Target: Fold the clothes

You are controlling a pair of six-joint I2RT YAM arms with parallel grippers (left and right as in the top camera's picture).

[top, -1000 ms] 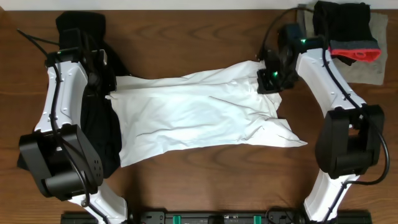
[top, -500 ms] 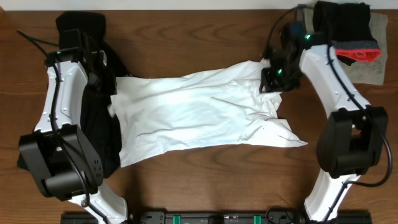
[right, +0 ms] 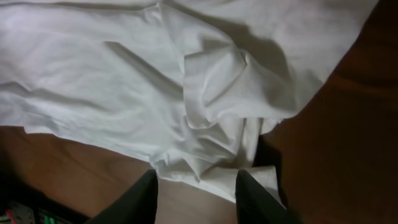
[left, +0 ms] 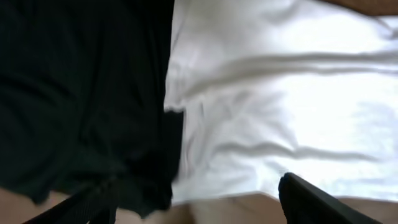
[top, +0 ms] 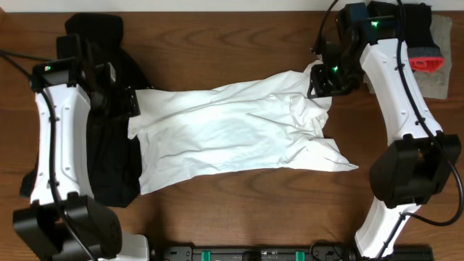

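Note:
A white garment (top: pixel 232 130) lies spread and wrinkled across the middle of the wooden table. Its left end overlaps a black garment (top: pixel 109 163). My left gripper (top: pixel 129 101) hovers at the white garment's upper left corner. In the left wrist view it (left: pixel 199 205) stands wide open and holds nothing, with the black garment (left: pixel 81 93) and the white garment (left: pixel 292 93) below. My right gripper (top: pixel 317 83) is at the upper right corner. It (right: pixel 198 196) is open, and the bunched edge of the white garment (right: pixel 124 81) lies just past its fingertips (right: pixel 142 198).
A pile of clothes sits at the back right corner: a black piece (top: pixel 402 25), a red piece (top: pixel 424 59) and a grey cloth (top: pixel 438 80). More black cloth (top: pixel 94 29) lies at the back left. A black rail (top: pixel 254 254) runs along the front edge.
Both grippers have opened and let go of the white garment's upper corners. The left arm has risen. The right arm has moved toward the back.

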